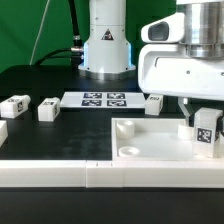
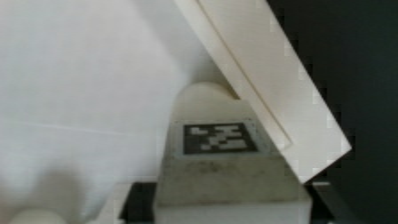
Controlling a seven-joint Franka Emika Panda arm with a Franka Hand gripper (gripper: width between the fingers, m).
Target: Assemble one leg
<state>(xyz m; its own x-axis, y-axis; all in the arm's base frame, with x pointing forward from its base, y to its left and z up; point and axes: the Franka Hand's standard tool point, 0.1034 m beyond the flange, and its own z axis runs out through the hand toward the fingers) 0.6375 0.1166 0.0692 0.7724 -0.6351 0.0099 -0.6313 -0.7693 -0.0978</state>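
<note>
My gripper (image 1: 207, 120) is shut on a leg (image 1: 207, 134), a small white block with a black-and-white tag facing the camera. It holds the leg upright at the near corner of the white tabletop (image 1: 150, 140), on the exterior view's right. I cannot tell whether the leg's lower end sits in a socket. In the wrist view the leg (image 2: 219, 150) lies between the dark fingers (image 2: 157, 200) of my gripper (image 2: 240, 205), with the tabletop (image 2: 89, 80) and its raised rim beyond. Four more legs lie on the black table (image 1: 15, 105) (image 1: 48, 110) (image 1: 154, 103).
The marker board (image 1: 103, 98) lies flat in front of the robot base (image 1: 105, 45). A long white rail (image 1: 50, 172) runs along the table's front edge. A round socket (image 1: 128, 151) shows in the tabletop's near left corner.
</note>
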